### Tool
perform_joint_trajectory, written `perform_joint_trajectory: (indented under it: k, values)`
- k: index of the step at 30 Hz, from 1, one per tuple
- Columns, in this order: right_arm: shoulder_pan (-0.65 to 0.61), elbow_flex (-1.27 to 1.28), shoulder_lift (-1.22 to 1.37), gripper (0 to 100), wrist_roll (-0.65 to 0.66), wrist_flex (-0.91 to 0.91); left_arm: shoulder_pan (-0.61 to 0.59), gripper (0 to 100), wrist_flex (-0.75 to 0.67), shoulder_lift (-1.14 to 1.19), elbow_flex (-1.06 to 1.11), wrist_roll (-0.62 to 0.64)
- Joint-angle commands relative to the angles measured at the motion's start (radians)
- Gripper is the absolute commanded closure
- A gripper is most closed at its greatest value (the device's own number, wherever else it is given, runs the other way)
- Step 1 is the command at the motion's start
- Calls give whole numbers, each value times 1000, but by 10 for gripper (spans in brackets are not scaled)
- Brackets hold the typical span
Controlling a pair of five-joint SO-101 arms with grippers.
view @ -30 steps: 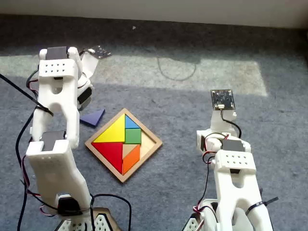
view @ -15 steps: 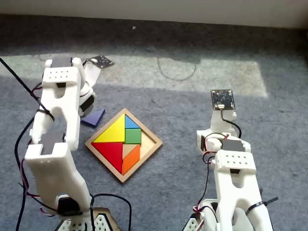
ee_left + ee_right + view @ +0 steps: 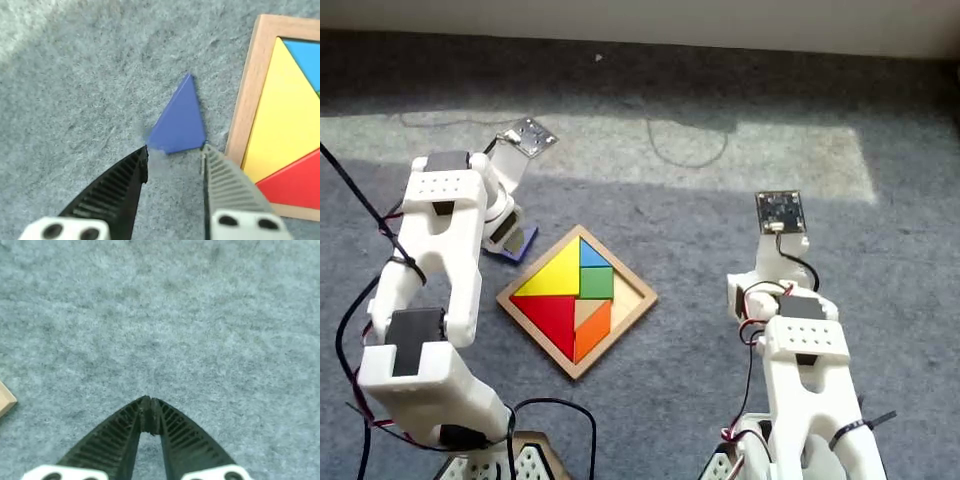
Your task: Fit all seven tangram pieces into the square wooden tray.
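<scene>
At the far left, your left gripper [image 3: 175,150] hung low over the carpet [image 3: 75,75] with its claw spread. One tip sat at each corner of the wide end of the blue triangle [image 3: 180,122]. That straddle looked deliberate, since closing there would catch the piece across its short edge. I could not tell whether either tip was already touching it.

The triangle lay flat on the carpet just beside the wooden tray [image 3: 248,90], its long side nearly parallel to the tray's rim but apart from it. It was the one piece outside.

Moving right, the tray held the yellow piece [image 3: 555,275], the red piece [image 3: 552,318] and four smaller ones. A bare pocket [image 3: 630,290] at the tray's right corner was open. By my reading that gap was meant for the blue triangle, so you were on the last piece.

Farthest right, your right gripper [image 3: 150,412] rested over bare carpet, well apart from the tray. Its claw was pressed together on nothing, probably parked to keep the tray approach free.
</scene>
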Motion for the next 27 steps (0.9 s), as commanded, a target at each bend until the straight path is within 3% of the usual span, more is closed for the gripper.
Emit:
perform_joint_trajectory:
  k: [1, 7, 12, 21, 27]
  values:
    - [7, -1, -18, 992, 35, -30, 24, 726, -18, -59, -12, -69]
    - [7, -1, -18, 992, 37, -30, 36, 724, -18, -48, -12, -195]
    - [7, 1, -18, 992, 38, -30, 33, 726, -15, 91, -128, -199]
    - [7, 1, -18, 992, 38, -30, -5, 726, 167, 364, -467, -203]
    - [7, 1, -18, 992, 38, -30, -35, 726, 196, 449, -519, -265]
